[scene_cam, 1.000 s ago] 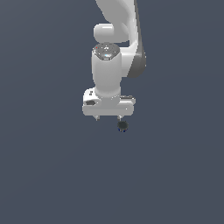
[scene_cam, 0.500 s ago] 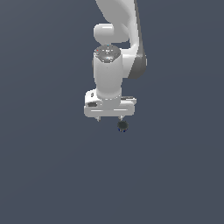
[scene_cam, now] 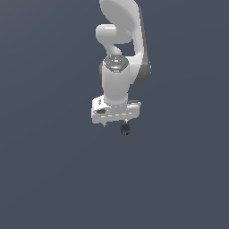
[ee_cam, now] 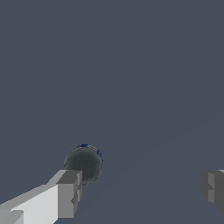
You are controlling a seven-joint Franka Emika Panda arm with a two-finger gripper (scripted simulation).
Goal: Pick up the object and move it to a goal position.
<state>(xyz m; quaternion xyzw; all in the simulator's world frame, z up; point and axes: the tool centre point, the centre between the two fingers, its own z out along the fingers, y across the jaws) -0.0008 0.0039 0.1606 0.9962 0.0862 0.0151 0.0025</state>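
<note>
The tin (ee_cam: 84, 162) is small and round, with a dark grey top and a thin blue edge, and lies on the dark grey floor. In the exterior view the tin (scene_cam: 125, 129) shows just below the white hand, toward that view's right. My gripper (ee_cam: 141, 190) is open and empty, with its fingers wide apart. One finger (ee_cam: 68, 193) overlaps the tin's edge in the wrist view, and the other finger (ee_cam: 213, 186) is far from it. The tin is off-centre in the gap, close to that first finger. In the exterior view the gripper (scene_cam: 115, 122) hangs above the floor, mostly hidden by the hand.
The floor (scene_cam: 53, 179) is a plain dark grey surface all round. The white arm (scene_cam: 120, 44) rises behind the hand. No other object shows.
The arm and hand have come down a little and shifted slightly to the exterior view's right. The tin has not moved.
</note>
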